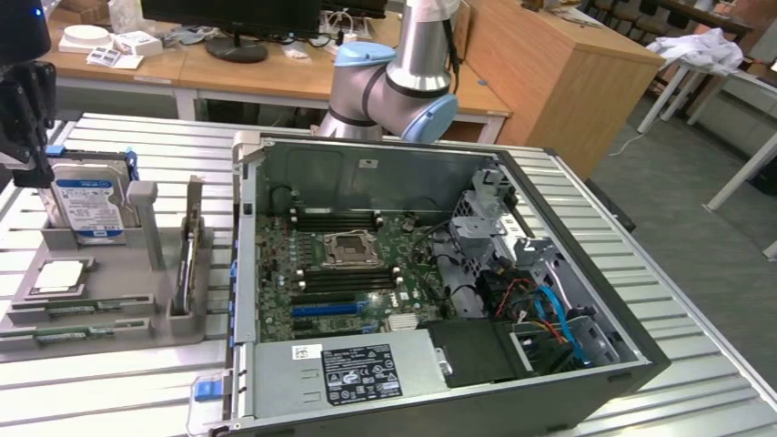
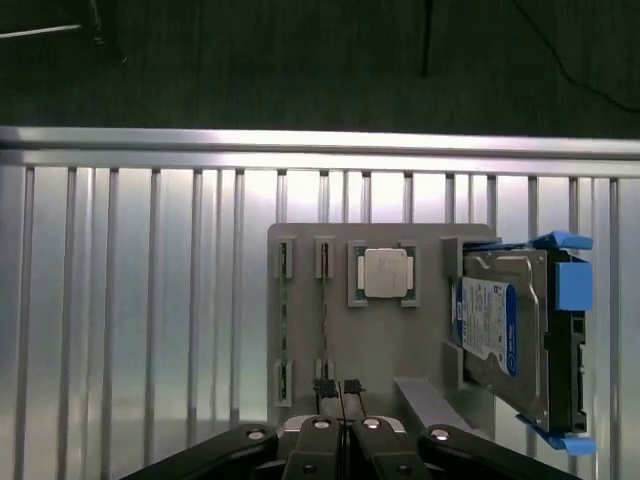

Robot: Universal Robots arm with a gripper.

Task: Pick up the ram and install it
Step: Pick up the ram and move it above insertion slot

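Two green ram sticks (image 2: 324,320) (image 2: 284,320) lie edge-up in narrow slots of the grey holder (image 2: 420,340). In the exterior view they show as thin green strips (image 1: 91,309) (image 1: 73,334) at the holder's near end. My gripper (image 2: 340,388) hangs above the holder, its fingertips pressed together beside one end of the ram stick nearer the CPU, holding nothing. In the exterior view the gripper (image 1: 22,159) is the black body at the far left edge, over the hard drive end of the holder. The motherboard's black memory slots (image 1: 334,221) sit inside the open PC case.
On the holder, a silver blue-labelled hard drive (image 2: 500,335) stands in a blue bracket beside a square CPU (image 2: 384,272). The open computer case (image 1: 583,300) takes up the middle of the slatted metal table (image 1: 109,391). The arm's elbow (image 1: 401,91) rises behind the case.
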